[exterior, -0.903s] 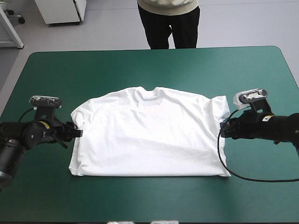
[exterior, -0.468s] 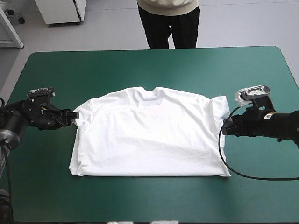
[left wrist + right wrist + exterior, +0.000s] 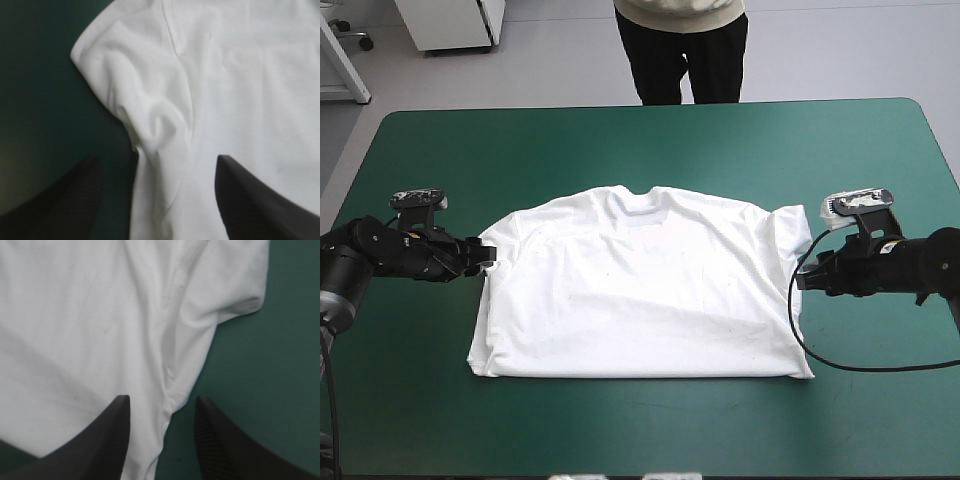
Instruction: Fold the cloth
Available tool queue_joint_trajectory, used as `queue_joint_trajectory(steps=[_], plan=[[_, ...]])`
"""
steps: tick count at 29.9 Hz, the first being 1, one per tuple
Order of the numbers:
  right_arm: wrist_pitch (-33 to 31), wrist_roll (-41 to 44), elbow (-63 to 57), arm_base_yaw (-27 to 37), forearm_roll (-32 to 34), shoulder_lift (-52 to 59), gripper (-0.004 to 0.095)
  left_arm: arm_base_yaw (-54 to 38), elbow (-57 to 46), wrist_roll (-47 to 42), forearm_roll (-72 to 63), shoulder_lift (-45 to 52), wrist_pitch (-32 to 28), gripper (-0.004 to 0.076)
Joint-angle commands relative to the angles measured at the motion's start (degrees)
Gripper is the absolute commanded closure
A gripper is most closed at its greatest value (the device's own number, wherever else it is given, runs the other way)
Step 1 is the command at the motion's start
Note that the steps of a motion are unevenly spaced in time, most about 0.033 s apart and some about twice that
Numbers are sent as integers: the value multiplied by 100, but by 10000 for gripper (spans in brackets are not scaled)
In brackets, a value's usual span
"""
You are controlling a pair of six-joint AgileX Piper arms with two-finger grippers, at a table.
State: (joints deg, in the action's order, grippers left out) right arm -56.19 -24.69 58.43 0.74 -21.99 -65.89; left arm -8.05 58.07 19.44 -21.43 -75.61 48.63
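Observation:
The white T-shirt (image 3: 640,290) lies spread flat mid-table, collar toward the far edge, hem toward the near edge. My left gripper (image 3: 483,257) hovers well above the table at the shirt's left sleeve. In the left wrist view the left gripper (image 3: 157,161) is open, and the sleeve (image 3: 125,85) and its armpit crease lie ahead of and between the fingers. My right gripper (image 3: 801,276) is at the shirt's right side, just below the right sleeve. In the right wrist view the right gripper (image 3: 161,404) is open, with the shirt's side edge (image 3: 175,390) running between its fingers.
The teal-green cover (image 3: 620,150) shows all around the shirt, widest toward the far edge and at both outer ends behind the arms.
My left arm swung toward the far side, from the shirt's left side up to the sleeve, then edged closer to it. The right gripper shifted only slightly. The shirt lies as before.

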Motion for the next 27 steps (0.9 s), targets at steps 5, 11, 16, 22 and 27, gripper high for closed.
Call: queue_joint_trajectory(steps=[5, 11, 16, 22, 27], plan=[[1478, 140, 280, 30, 123, -905, 421, -10, 126, 9, -239, 322, -322, 268], [1791, 162, 714, 30, 108, -2244, 421, -10, 126, 27, -251, 322, -325, 268], [2089, 162, 1193, 30, 204, -3083, 422, -10, 126, 27, -251, 322, -313, 268], [1946, 201, 1573, 30, 229, -3706, 550, -10, 126, 27, -251, 322, -245, 268], [1758, 75, 1584, 30, 265, -3780, 915, -10, 126, 27, -251, 322, -159, 268]])
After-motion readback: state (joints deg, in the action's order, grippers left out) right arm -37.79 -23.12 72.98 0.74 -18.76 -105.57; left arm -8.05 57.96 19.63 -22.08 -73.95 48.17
